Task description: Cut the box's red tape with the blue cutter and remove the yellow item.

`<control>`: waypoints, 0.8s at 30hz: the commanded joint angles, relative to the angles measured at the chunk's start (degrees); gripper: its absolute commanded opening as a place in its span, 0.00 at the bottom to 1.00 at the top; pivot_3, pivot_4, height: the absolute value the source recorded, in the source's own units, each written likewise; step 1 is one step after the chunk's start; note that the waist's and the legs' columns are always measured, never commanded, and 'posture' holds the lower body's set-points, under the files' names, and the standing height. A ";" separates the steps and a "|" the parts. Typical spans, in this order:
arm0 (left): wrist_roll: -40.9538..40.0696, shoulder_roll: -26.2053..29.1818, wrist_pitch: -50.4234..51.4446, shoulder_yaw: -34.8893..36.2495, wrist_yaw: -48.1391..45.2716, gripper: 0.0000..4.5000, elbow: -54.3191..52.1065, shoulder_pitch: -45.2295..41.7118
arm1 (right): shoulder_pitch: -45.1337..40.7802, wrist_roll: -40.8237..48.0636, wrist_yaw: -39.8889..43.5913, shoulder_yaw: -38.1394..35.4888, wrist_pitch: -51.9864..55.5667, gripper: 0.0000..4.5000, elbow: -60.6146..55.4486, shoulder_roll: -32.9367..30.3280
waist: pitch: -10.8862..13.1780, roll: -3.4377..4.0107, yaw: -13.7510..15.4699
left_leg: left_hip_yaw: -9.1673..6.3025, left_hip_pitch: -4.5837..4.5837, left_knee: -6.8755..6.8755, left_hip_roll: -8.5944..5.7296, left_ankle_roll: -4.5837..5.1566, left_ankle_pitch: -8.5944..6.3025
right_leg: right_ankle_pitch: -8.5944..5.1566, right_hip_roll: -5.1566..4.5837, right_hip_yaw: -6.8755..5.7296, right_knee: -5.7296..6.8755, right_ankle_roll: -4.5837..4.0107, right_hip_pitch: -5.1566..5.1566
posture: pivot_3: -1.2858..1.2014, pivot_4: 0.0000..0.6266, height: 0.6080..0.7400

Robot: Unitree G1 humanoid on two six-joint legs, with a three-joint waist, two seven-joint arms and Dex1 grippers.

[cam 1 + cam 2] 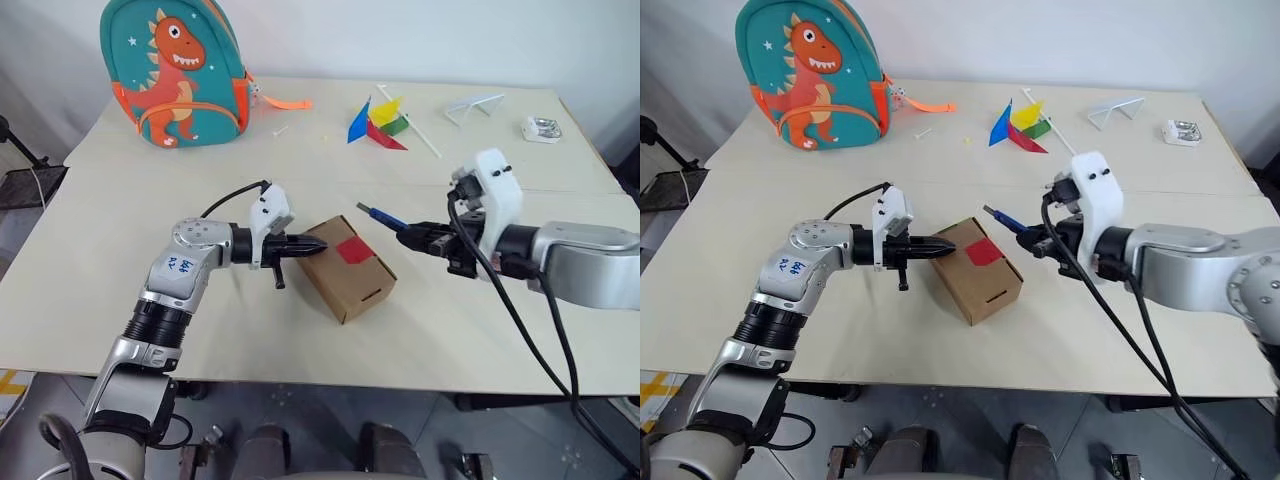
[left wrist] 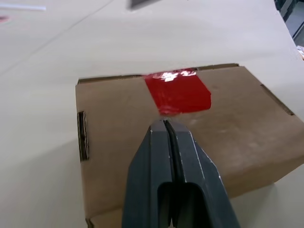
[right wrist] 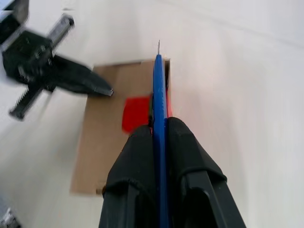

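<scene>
The right gripper point(image 1: 412, 238), clamped on the blue cutter point(image 1: 381, 214), points its blade toward the red tape point(image 1: 353, 250) just ahead and below, while the closed, empty left gripper point(image 1: 312, 247) presses the cardboard box point(image 1: 349, 270) at its far end.

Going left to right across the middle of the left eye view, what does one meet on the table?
Left claw, shut, tip at the box's left end → box → red tape on its top → blue cutter → right claw, shut on the blue cutter.
</scene>
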 commanded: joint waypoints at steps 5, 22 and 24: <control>0.66 1.04 3.29 -0.16 1.27 0.00 -3.24 0.79 | -4.84 -3.47 0.06 1.79 5.89 0.02 3.38 4.07 | 0.00 0.00 -0.05 | 0.02 0.01 0.00 0.00 0.00 0.00 | 0.01 0.00 0.00 0.02 0.00 0.00 | 0.52 0.24 1.00; 1.02 0.84 5.75 -1.59 2.37 0.00 -6.64 2.88 | -7.80 -2.01 -3.65 3.40 13.19 0.02 7.95 8.77 | 0.00 0.01 -0.06 | 0.04 0.04 0.00 0.00 0.00 0.00 | 0.01 -0.01 0.00 0.05 0.00 0.00 | 0.52 0.24 1.00; 0.96 0.89 5.88 -1.64 2.31 0.00 -6.92 3.03 | -7.33 -1.74 -4.59 3.55 13.13 0.02 8.09 8.97 | 0.00 0.01 -0.06 | 0.04 0.04 0.00 0.00 0.00 0.00 | 0.01 -0.01 0.00 0.05 0.00 0.00 | 0.52 0.24 1.00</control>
